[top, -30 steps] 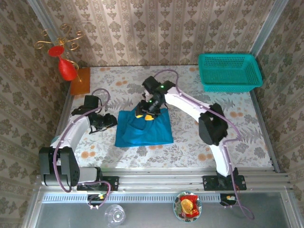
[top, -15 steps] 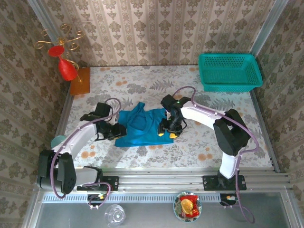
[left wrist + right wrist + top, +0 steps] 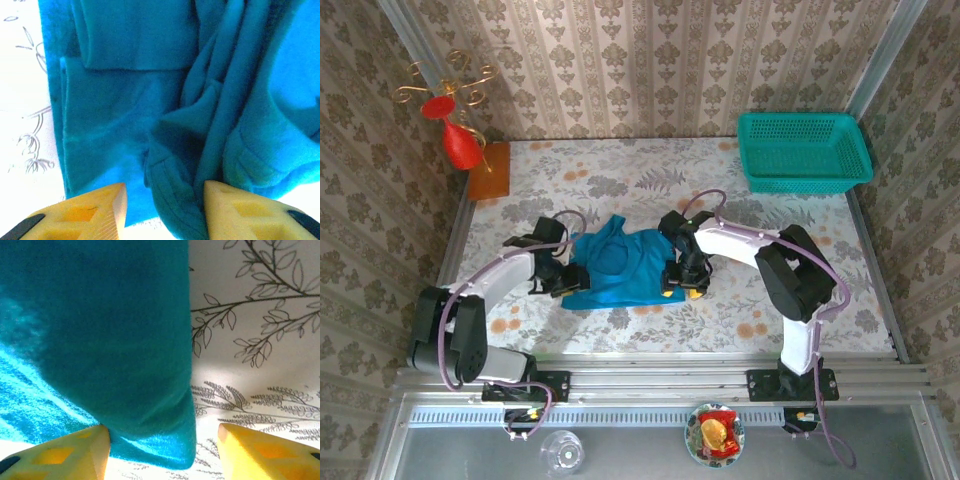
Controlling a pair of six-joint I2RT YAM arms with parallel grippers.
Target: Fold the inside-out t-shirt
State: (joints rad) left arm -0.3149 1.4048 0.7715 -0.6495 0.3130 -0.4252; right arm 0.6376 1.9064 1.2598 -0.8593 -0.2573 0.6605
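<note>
Straddling blue t-shirt (image 3: 620, 268) edges: left claw (image 3: 164, 194) spread wide over folds, right claw (image 3: 162, 436) wide around corner

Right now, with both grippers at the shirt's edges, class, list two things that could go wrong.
The left gripper stands open over bunched layers of the t-shirt; closing may pinch several at once. The right gripper straddles only the corner tip; a shallow grip could slip off, skewing the fold.

Open: bare table (image 3: 620, 165) at 12 o'clock, beyond t-shirt (image 3: 620, 270).
Blocked: teal basket (image 3: 803, 150) at 2 o'clock; orange block (image 3: 488, 170) at 10 o'clock.
</note>
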